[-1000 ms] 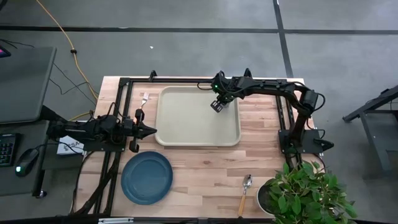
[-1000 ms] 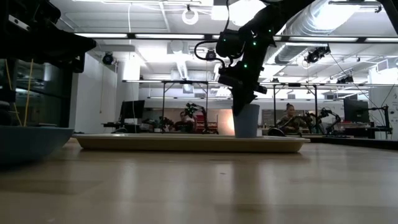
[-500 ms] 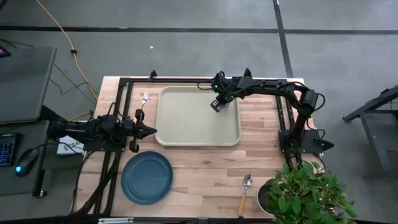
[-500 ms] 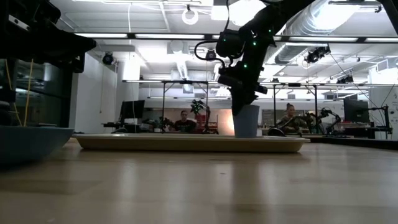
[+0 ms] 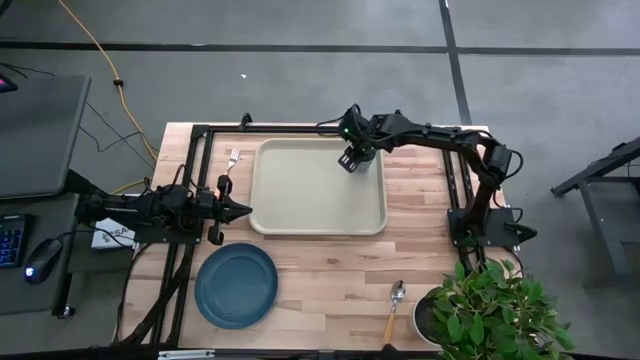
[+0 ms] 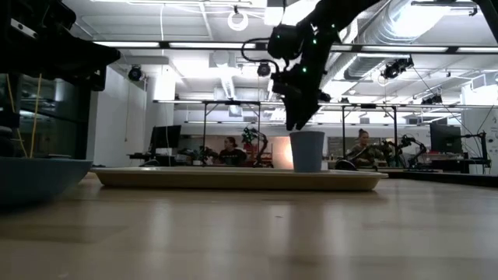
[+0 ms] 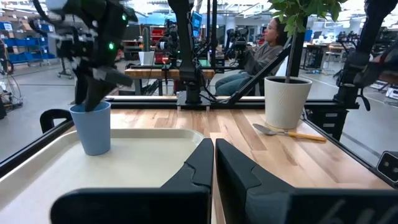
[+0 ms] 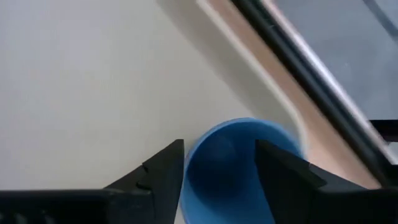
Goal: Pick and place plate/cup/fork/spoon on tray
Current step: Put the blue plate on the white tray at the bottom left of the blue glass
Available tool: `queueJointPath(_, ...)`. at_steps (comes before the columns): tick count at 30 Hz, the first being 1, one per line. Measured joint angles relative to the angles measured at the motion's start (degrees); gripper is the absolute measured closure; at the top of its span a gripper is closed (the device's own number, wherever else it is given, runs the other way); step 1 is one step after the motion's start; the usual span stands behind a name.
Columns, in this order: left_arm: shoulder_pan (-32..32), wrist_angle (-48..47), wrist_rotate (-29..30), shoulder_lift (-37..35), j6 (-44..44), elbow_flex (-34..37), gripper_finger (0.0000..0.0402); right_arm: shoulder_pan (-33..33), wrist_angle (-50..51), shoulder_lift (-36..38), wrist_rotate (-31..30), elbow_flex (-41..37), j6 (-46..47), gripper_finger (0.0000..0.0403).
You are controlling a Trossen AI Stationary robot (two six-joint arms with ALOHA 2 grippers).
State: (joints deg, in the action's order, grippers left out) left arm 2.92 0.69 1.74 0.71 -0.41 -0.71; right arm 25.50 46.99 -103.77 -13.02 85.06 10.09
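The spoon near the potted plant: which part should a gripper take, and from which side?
Probably the orange handle, from straight above. The spoon lies flat on the table beside the plant pot, handle toward the front edge, bowl toward the tray. The slim handle suits a pinch across its width; the shallow bowl would likely slip. The right gripper, open above the cup, is nearer.

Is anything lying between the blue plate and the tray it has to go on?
Nothing visible does. The plate sits on bare wood just off the tray's near left corner. The left gripper, shut, hovers beside that corner, off the direct line.
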Motion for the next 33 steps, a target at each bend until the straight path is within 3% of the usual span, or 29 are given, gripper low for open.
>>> queueJointPath(8,0.0,0.0,0.0,0.0,0.0,0.0,0.0401,-3.5,7.1,1.7,1.0,5.6,-4.3,0.0210)
queueJointPath(12,0.0,0.0,0.0,0.0,0.0,0.0,0.0401,-7.9,6.0,7.4,1.1,0.7,-6.1,0.0210)
queueJointPath(16,0.0,0.0,0.0,0.0,0.0,0.0,0.0401,-13.1,0.5,18.2,-2.3,-9.2,-4.8,0.0210)
queueJointPath(21,0.0,0.0,0.0,0.0,0.0,0.0,0.0401,-19.7,-15.9,35.9,-2.0,-28.2,0.2,0.0210)
queueJointPath(25,0.0,0.0,0.0,0.0,0.0,0.0,0.0401,-24.5,-36.3,47.2,-1.3,-42.6,0.1,0.0210)
queueJointPath(30,0.0,0.6,0.3,0.0,0.1,0.0,0.0401,-27.8,-63.1,53.9,0.0,-54.9,-5.9,0.0210)
queueJointPath(33,0.0,0.9,0.8,0.0,0.0,0.0,0.0401,-28.6,-73.8,54.8,0.8,-59.4,-9.9,0.0210)
